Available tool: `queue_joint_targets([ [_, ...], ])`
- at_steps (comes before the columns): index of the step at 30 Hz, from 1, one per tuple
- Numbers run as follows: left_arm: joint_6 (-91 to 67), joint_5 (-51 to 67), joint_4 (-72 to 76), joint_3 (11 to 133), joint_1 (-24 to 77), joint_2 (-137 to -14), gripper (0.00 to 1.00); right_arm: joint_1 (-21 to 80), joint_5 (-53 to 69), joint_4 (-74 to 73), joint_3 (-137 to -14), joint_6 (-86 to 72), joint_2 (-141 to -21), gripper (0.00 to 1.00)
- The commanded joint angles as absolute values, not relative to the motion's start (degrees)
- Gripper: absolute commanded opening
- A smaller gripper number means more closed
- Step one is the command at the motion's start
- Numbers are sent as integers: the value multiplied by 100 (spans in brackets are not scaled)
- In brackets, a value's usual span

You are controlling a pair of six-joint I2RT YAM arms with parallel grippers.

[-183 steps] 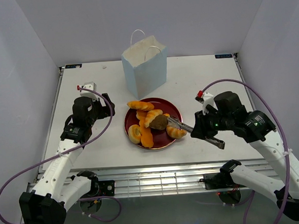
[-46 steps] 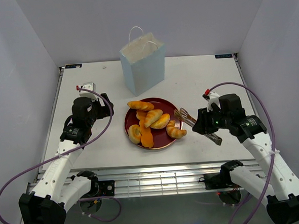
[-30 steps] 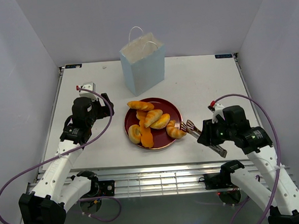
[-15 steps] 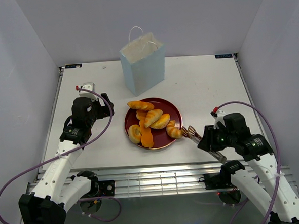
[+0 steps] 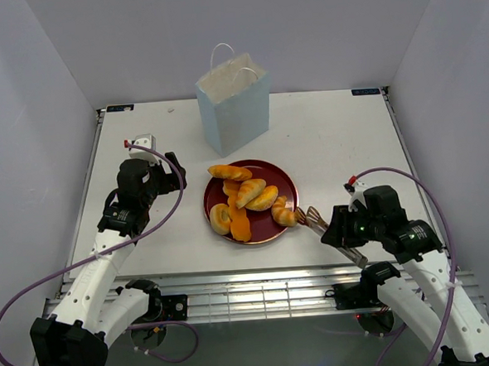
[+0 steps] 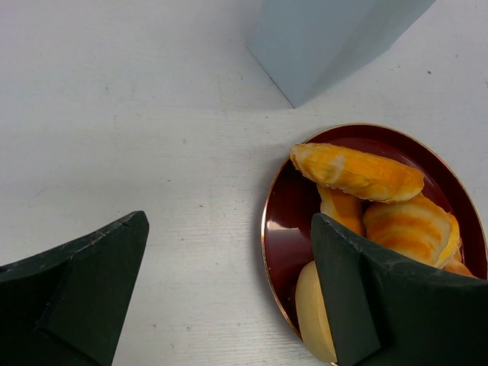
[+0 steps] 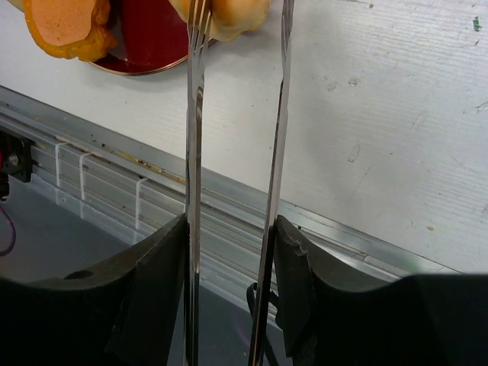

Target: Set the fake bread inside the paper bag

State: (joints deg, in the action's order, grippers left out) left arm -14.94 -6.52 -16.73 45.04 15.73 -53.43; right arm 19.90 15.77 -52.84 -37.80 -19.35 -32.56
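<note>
White table [image 5: 349, 135], fake bread [image 5: 251, 192] on a plate

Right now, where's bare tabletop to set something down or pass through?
Bare: the white table right of the round dark red plate and pale blue paper bag; also the strip between the left gripper and bag. Crowded: the plate, piled with toy pastries, metal tongs at its near-right rim.

One dark red plate [image 5: 280, 179] sits on the desk [image 5: 333, 136]. On the plate lie seven pastries [image 5: 249, 191], as far as their overlap allows a count. Behind the plate stands one paper bag [image 5: 236, 109] with two handles. Flanking the plate are two claws, the left claw [image 6: 229, 290] and the right claw [image 7: 229, 259], and one pair of tongs [image 7: 192, 152].
</note>
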Motion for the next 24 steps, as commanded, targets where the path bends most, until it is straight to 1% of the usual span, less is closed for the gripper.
queue_joint_targets([
  [1, -1485, -580, -1661, 4649, 1591, -5238, 97, 1995, 1784, -4914, -3709, -2056, -3217, 52],
  [9, -1485, -563, -1661, 4641, 1591, -5238, 97, 1986, 2100, -4614, -3568, -2206, -3208, 52],
  [11, -1494, -562, -1652, 4649, 1591, -5238, 97, 1986, 2162, -4553, -3577, -2250, -3208, 50],
  [15, -1494, -562, -1661, 4641, 1591, -5238, 97, 1986, 2294, -4456, -3647, -2285, -3243, 44],
  [19, -1485, -563, -1661, 4649, 1591, -5238, 97, 1986, 2320, -4465, -3779, -2268, -3331, 32],
  [24, -1485, -571, -1670, 4641, 1591, -5221, 97, 1986, 2294, -4570, -4252, -2215, -3454, 25],
])
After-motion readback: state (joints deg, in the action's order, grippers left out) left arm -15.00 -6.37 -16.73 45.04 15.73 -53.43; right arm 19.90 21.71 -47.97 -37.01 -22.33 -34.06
